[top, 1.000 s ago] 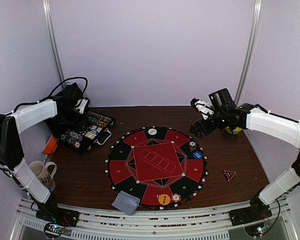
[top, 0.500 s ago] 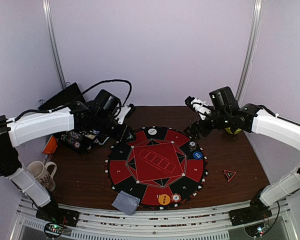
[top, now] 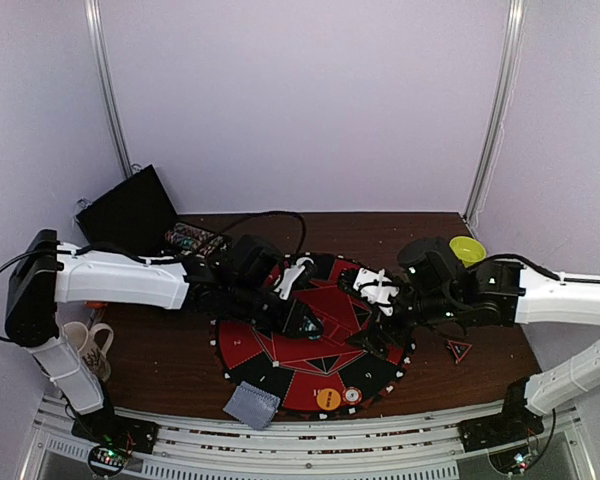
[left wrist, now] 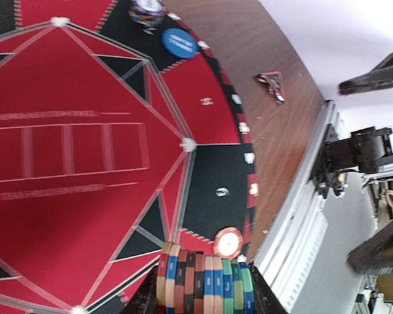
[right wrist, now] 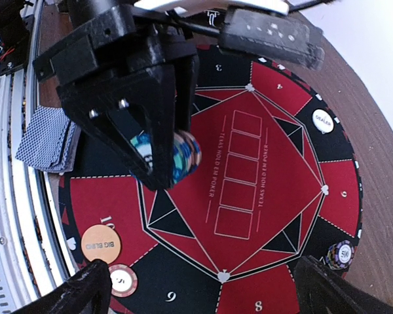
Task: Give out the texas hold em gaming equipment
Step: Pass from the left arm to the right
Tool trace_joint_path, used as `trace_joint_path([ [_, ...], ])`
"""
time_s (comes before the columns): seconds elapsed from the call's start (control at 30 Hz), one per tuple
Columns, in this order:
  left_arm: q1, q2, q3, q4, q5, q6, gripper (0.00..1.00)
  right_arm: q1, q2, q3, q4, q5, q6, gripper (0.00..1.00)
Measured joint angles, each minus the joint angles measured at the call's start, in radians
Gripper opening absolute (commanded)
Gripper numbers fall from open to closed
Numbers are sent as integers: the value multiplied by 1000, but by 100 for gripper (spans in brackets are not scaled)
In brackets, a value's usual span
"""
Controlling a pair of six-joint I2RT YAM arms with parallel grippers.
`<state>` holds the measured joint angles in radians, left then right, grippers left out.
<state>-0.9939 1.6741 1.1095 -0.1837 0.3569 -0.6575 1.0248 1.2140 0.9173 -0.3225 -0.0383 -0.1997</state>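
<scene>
left hand (top: 302, 320) clamped on a stack of poker chips (left wrist: 206, 284) above the middle of the poker mat (top: 242, 345); right hand (top: 372, 312) spread wide, empty, over its right part.

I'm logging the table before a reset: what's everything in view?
poker mat: one, red and black, table centre
held chip stack: one, multicoloured, in left gripper
chip stack: one, dark, mat's right edge
blue button: one, blue, beside that stack
dealer button: one, white, mat's edge
orange button: one, orange, mat's near edge
single chip: one, red-white, beside orange button
card deck: one, grey-blue, mat's near-left edge
chip case: one, black, open, far left
bowl: one, yellow, far right
mug: one, white, near left
triangle marker: one, red, right of mat
left gripper: one, black, shut, over mat
right gripper: one, black, open, over mat
</scene>
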Motion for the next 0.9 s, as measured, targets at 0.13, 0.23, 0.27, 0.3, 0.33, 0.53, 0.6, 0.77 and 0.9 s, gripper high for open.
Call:
trace_joint_path([
  [0.13, -72, 38, -50, 166, 26, -98, 0, 40, -22, -43, 27, 19, 39, 100],
  [0.23, -105, 37, -134, 292, 44, -192, 0, 68, -65, -111, 67, 31, 54, 100],
  [0.27, -107, 37, -152, 312, 44, -215, 0, 77, -71, -127, 80, 32, 52, 100],
  [0.3, -106, 37, -170, 336, 39, -238, 0, 86, -72, -144, 97, 33, 48, 100],
  [0.33, -104, 37, -185, 360, 33, -262, 0, 91, -70, -152, 106, 33, 43, 100],
  [0.53, -101, 38, -247, 523, 28, -391, 0, 97, -21, -158, 183, 7, 5, 100],
  [0.6, -106, 38, -270, 579, 26, -428, 0, 97, -15, -167, 225, -19, 0, 100],
  [0.77, -114, 51, -333, 687, 26, -507, 0, 97, 34, -191, 284, -55, -24, 100],
  [0.9, -114, 79, -339, 725, 30, -536, 0, 97, 91, -196, 288, -57, -55, 98],
])
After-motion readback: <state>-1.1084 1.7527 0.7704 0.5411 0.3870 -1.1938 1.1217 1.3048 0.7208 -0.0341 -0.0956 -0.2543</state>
